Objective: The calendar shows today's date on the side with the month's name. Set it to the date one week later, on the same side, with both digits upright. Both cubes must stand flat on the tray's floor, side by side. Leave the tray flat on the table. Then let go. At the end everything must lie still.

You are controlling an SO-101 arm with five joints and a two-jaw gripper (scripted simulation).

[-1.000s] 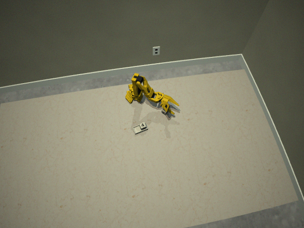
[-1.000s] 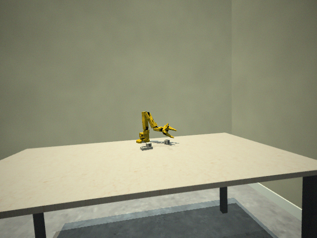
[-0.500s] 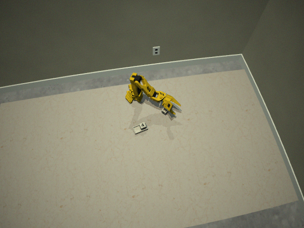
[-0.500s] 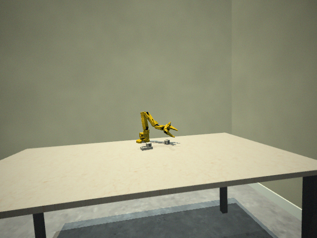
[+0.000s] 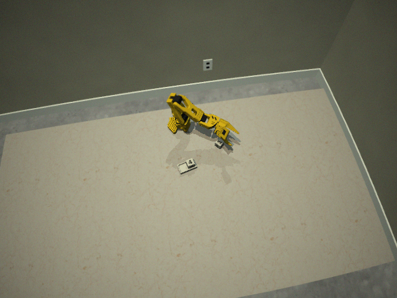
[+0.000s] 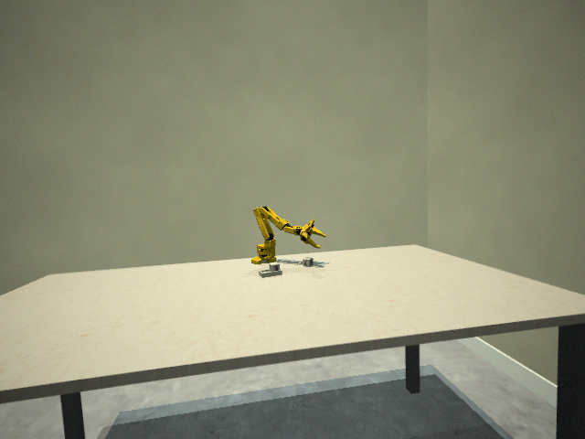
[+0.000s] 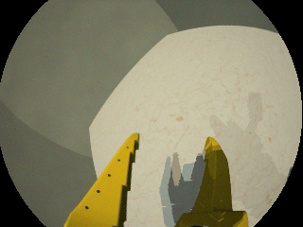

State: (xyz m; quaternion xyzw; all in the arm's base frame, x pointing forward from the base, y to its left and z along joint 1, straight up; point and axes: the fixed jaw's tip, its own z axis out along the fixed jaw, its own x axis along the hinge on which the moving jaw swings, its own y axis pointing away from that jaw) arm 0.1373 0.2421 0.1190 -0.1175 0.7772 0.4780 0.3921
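One cube on the table, off the tray holding its mate; gripper above, jaws parted, empty; a skewed descent could knock the loose cube over, likely spoiling its digit's orientation.

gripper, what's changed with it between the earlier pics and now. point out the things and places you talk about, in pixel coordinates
The gripper (image 5: 234, 139) (image 6: 323, 241) (image 7: 172, 137) has risen a little and shifted slightly toward the wall in the top view. It is open and has taken hold of nothing. The loose cube (image 5: 219, 144) (image 6: 308, 262), the tray (image 5: 182, 167) (image 6: 263, 273) and the cube in it (image 5: 190, 162) (image 6: 274, 267) stayed put.
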